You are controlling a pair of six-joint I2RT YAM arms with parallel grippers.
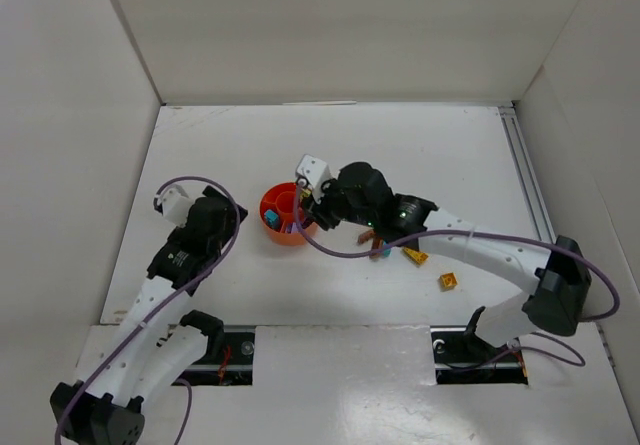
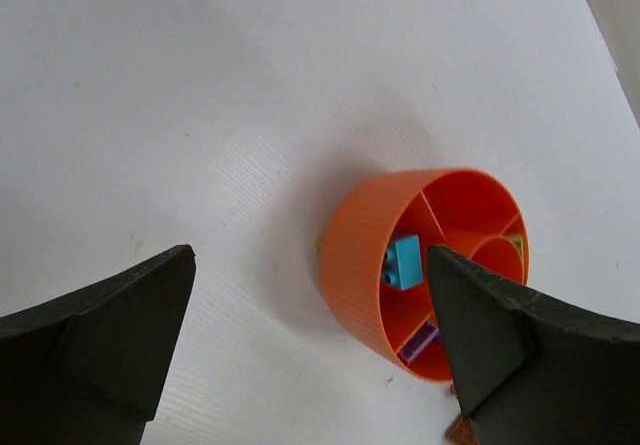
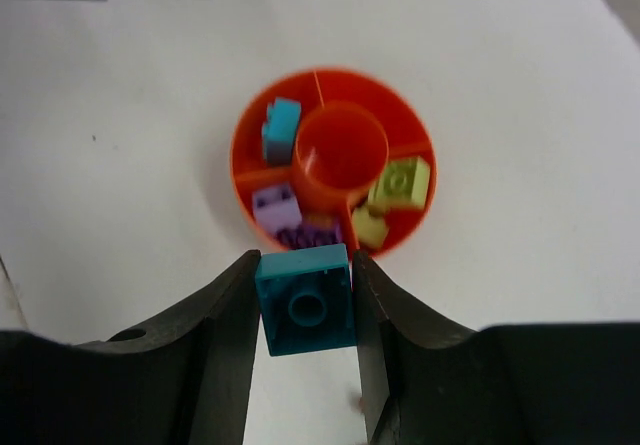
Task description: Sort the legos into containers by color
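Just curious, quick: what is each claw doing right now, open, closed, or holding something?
Left gripper: open, holding nothing.
Right gripper: closed on a teal lego.

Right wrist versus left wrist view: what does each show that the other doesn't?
Only right wrist: the right gripper shut on a teal square brick, near the dish. Only left wrist: the open left gripper and the dish's ribbed outer wall. Both: the orange dish with a teal brick in one wedge and purple bricks in the next.
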